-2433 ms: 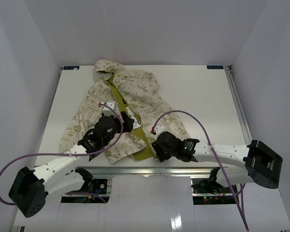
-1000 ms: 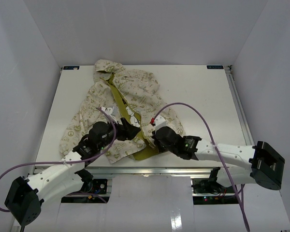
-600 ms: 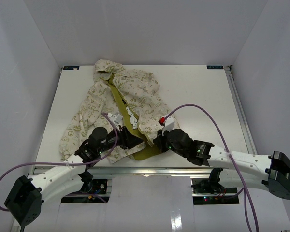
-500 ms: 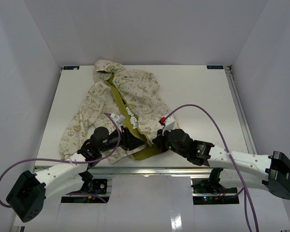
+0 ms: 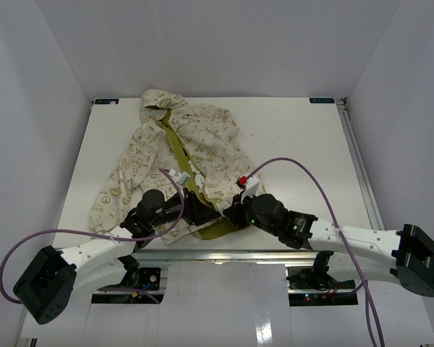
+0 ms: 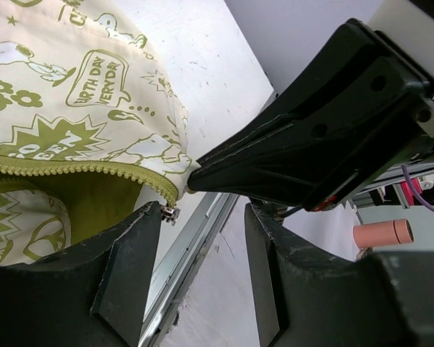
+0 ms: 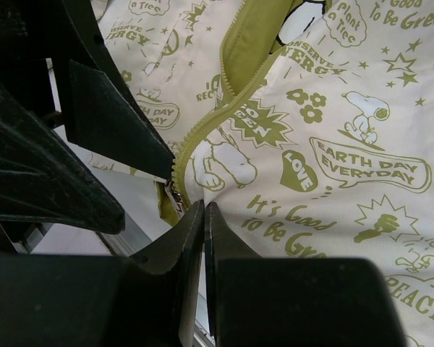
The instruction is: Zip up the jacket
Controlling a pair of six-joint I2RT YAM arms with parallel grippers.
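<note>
Cream jacket [image 5: 195, 137] with olive print lies flat on the white table [image 5: 296, 144], left of centre. We record its long axis running from the far edge to the near edge. The hood [image 5: 161, 100] points away from the arms, and the hem [image 5: 177, 233] lies by the near edge, angled slightly to the right. The front is open, with a strip of olive lining [image 5: 177, 148] showing between the two panels.

Both grippers sit at the hem, close together. The right gripper [image 5: 229, 213] has its fingers pressed together on the bottom corner of one front panel. In the left wrist view its black tip meets that corner at the end of the zipper teeth [image 6: 72, 169]. The left gripper [image 5: 197, 210] is spread, nothing between its fingers [image 6: 126, 267]. The small metal slider [image 6: 169, 213] sits just off the tip of one finger, at the bottom end of the held panel's row of teeth. We cannot tell whether that finger touches it. The two zipper rows are not joined.
</note>
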